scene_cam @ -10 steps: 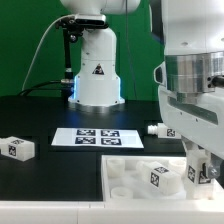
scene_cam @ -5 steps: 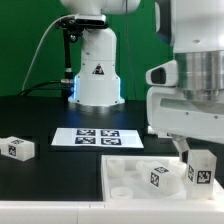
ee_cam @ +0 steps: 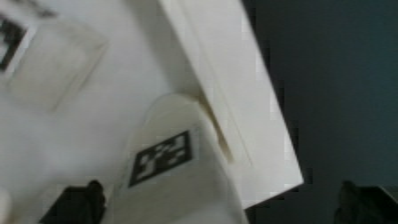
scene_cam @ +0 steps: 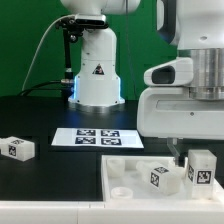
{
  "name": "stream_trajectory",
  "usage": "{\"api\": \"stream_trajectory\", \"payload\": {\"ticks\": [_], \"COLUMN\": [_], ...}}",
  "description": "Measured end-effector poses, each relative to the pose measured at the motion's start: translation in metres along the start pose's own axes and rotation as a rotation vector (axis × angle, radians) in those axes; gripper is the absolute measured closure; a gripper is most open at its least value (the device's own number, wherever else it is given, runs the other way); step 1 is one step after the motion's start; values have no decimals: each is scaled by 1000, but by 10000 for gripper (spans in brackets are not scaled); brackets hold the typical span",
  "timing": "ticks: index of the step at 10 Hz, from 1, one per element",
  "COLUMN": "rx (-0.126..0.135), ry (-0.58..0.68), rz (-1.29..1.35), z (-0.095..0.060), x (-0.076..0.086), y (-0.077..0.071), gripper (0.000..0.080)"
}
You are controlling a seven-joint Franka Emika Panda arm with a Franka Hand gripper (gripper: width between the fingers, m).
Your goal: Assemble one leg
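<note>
The white panel (scene_cam: 125, 175) with round sockets lies at the front. One leg (scene_cam: 155, 177), a small white peg with a tag, lies on it. A second tagged leg (scene_cam: 201, 169) stands at the panel's right end, just below my gripper (scene_cam: 190, 157). A third leg (scene_cam: 17, 148) lies on the table at the exterior view's left. In the wrist view my gripper (ee_cam: 222, 205) is open, its dark fingertips (ee_cam: 80, 203) wide apart. A tagged leg (ee_cam: 175, 160) lies between them over the panel (ee_cam: 107, 110), touching neither.
The marker board (scene_cam: 100, 137) lies behind the panel, in front of the white robot base (scene_cam: 97, 75). My large white hand housing (scene_cam: 185, 95) fills the exterior view's right and hides the table behind it.
My hand has turned, now hiding a leg that lay behind the panel. The legs on the panel have hardly moved.
</note>
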State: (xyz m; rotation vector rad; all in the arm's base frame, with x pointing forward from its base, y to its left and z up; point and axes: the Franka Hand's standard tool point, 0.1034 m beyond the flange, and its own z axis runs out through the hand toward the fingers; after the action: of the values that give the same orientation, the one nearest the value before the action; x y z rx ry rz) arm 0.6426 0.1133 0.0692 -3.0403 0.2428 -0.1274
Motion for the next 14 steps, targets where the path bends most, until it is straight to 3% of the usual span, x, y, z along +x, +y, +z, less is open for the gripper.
{"api": "stream_trajectory", "payload": {"ticks": [3, 5, 6, 7, 12, 14], "rx": [-10, -11, -9, -9, -12, 8], "ry": [2, 2, 2, 3, 0, -39], "rz": [-113, -99, -32, 44, 589, 911], "z": [3, 3, 3, 3, 4, 4], "x": [1, 1, 1, 1, -1, -1], "y": [7, 8, 7, 8, 6, 7], "gripper": [150, 444, 444, 517, 517, 515]}}
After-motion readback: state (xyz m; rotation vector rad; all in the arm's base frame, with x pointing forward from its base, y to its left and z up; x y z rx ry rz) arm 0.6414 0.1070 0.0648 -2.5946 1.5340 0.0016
